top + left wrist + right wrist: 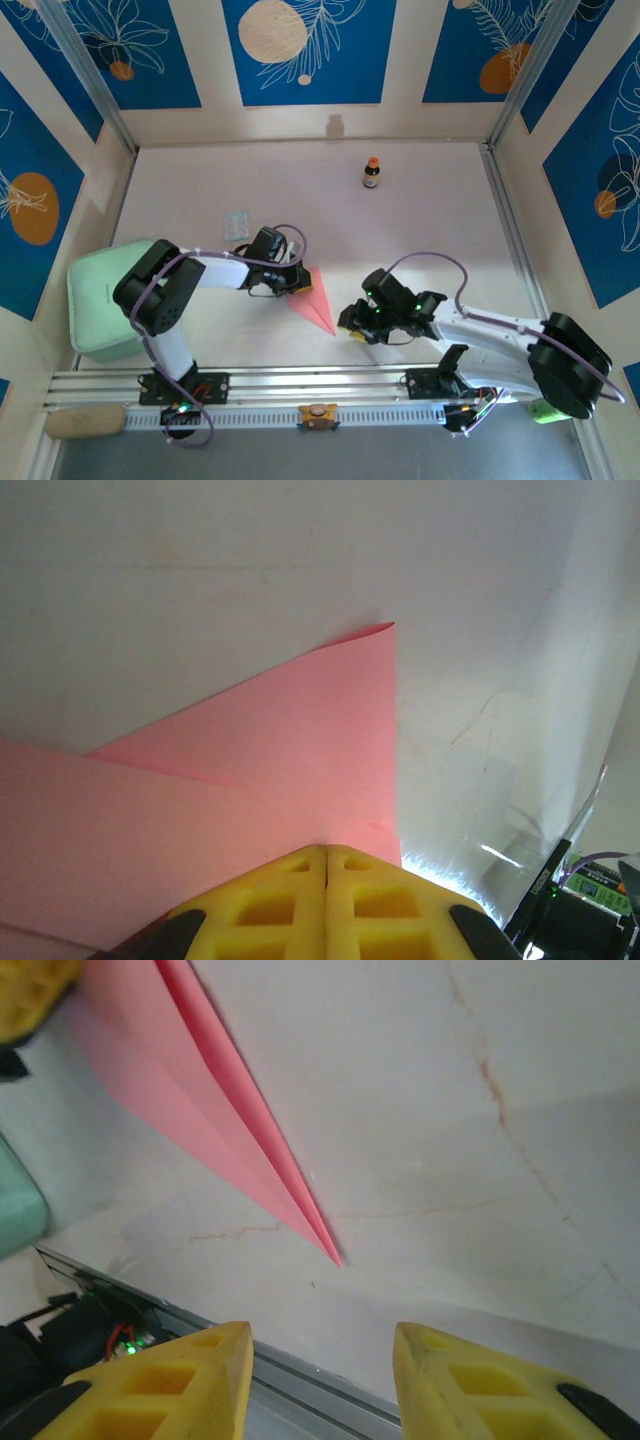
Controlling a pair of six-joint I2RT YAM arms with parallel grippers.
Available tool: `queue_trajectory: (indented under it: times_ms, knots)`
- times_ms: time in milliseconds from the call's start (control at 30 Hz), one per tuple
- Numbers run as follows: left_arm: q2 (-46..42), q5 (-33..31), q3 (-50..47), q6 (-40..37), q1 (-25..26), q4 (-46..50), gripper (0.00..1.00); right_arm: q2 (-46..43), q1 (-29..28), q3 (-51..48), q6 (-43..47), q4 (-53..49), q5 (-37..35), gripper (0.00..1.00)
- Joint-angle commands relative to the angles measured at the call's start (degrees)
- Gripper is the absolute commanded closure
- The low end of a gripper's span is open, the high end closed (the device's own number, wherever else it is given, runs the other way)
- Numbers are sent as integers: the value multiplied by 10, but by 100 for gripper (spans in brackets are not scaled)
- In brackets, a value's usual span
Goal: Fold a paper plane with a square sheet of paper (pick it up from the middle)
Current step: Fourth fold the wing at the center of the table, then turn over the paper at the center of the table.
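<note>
Tabletop (420, 230): left fingers (270, 908) seemingly pinch paper plane (260, 780).

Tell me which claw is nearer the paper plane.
Left. The left claw, shut, sits on the paper plane at its wide end; the right claw, open, is just off its sharp tip, apart.

The paper plane (314, 301) is covered at its wide upper-left end by the left gripper (296, 284). In the left wrist view the plane is cropped by the left and bottom edges, and whether it is pinched is hidden beneath the closed jaws at bottom centre. In the right wrist view its wide end is cut by the top edge. At upper centre, a small bottle (372, 173) bears a label too small to be read.
</note>
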State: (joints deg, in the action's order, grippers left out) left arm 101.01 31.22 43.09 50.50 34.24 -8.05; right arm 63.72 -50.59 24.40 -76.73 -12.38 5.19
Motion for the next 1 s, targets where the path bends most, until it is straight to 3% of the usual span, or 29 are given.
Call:
queue_trajectory:
  times_ms: [0,133,567,967]
  knots:
    - [-2,-22,10,-25,-4,64,100,21,-13,22,-3,4,10,59]
    - [-5,-12,2,-8,-4,37,100,27,-13,-8,-18,98,23,59]
    - [-13,-12,-16,7,-4,14,100,154,-22,23,-11,130,73,62]
    - [-8,-4,-8,8,-4,16,100,119,-8,-17,0,215,30,64]
